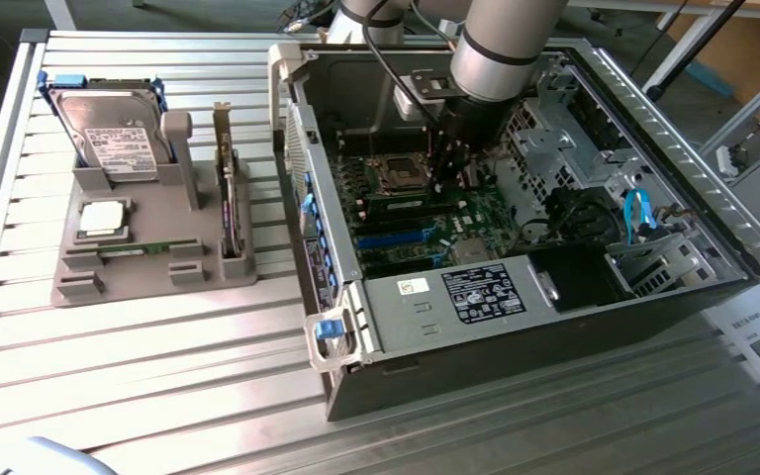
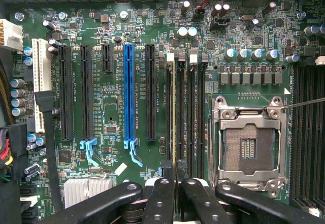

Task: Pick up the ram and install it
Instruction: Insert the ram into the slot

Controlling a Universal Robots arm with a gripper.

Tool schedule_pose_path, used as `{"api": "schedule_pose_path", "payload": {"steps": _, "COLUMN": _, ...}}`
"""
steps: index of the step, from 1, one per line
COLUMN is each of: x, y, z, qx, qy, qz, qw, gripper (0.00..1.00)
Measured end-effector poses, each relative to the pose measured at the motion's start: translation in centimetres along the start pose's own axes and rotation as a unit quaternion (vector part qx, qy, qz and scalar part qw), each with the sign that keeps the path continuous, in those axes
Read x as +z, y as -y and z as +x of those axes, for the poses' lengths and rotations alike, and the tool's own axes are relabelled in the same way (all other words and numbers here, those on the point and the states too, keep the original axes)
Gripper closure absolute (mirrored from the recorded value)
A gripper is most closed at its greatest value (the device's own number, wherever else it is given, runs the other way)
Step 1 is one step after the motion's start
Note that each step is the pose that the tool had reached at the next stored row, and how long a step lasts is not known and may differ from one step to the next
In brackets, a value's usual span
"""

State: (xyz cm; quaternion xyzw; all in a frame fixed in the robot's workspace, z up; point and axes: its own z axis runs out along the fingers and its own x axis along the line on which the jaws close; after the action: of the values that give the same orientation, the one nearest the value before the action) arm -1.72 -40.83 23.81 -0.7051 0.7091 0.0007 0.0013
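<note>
The one gripper [image 2: 174,168] is clenched on one ram [image 2: 174,112], held edge-on among four memory slots [image 2: 190,112], beside one empty processor socket [image 2: 249,145]; whether it is seated, I cannot tell.

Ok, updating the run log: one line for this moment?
end effector: shut on ram | ram: edge-on at memory slots | arm: inside computer case

An open computer case [image 1: 552,346] lies on the slatted table [image 1: 155,376]; beside it a grey holder [image 1: 142,284] carries a hard drive [image 1: 114,139], a processor chip [image 1: 103,218] and an expansion card [image 1: 231,203].
</note>
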Motion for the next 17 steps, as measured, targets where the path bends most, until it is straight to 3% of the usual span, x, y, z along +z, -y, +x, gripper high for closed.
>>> {"api": "schedule_pose_path", "payload": {"steps": 17, "x": -0.43, "y": 0.01, "z": -0.01, "qx": 0.000, "qy": 0.0002, "qz": -0.0001, "qw": 1.0000, "gripper": 0.88}}
